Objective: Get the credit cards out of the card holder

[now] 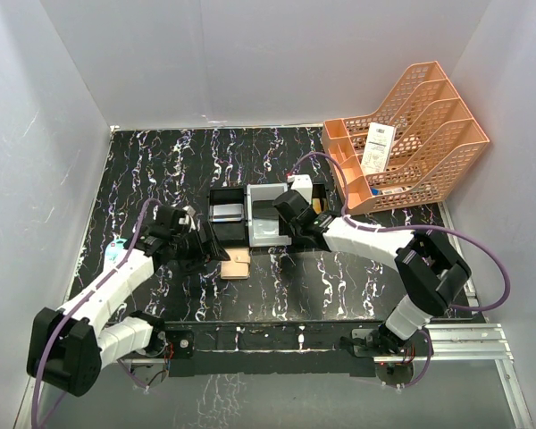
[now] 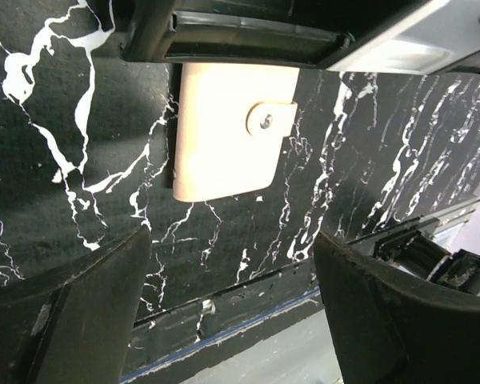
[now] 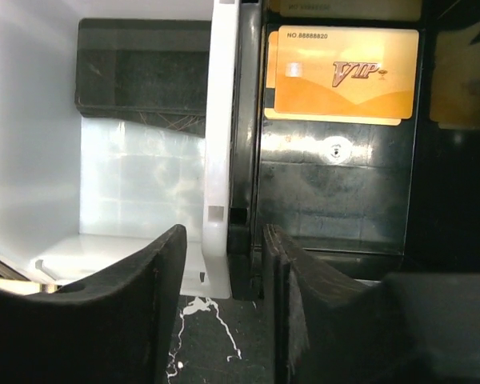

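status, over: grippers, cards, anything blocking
Left gripper open, empty, near closed card holder. Right gripper open, empty, at tray divider; gold VIP card lies in its black compartment. Nothing between left gripper and card holder.

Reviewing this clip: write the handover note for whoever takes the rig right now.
Left gripper: open, empty, hovering just short of the card holder.
Right gripper: slightly open, empty, at the tray, facing the wall between its middle and right compartments.
Card holder: closed, tab over its front, flat on the table by the tray's near edge.
Done: gold cards lie in the tray's right compartment, and a silvery card lies in the left one.
Left: the closed holder hides its contents, so open it and check for remaining cards.
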### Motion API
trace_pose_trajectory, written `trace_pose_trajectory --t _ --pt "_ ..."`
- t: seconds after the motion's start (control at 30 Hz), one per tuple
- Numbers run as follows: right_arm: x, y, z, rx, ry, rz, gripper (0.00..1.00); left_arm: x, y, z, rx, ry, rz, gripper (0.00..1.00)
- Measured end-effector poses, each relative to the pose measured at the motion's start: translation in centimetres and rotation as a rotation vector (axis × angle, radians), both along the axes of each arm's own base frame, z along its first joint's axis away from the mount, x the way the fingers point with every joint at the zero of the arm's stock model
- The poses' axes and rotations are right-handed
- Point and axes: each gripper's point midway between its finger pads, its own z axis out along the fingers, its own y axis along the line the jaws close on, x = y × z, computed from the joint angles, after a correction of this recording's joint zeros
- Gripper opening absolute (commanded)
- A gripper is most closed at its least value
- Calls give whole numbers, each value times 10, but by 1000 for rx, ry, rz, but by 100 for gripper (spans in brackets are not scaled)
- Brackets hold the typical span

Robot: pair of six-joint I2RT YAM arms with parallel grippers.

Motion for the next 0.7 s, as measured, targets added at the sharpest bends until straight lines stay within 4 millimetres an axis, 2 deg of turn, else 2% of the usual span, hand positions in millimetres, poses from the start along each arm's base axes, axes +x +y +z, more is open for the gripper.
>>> trace_pose_trajectory --t 0.2,0.43,0.57,0.7 --pt "-3 8 8 14 27 37 52 0 -4 -21 72 53 -29 73" --pt "-13 18 39 118 26 71 53 4 -10 -37 114 75 -51 59" --pt "-26 39 53 265 68 118 50 9 -13 -45 139 81 -56 50" --pt "-44 60 48 389 159 168 49 12 -18 -50 156 70 -72 39"
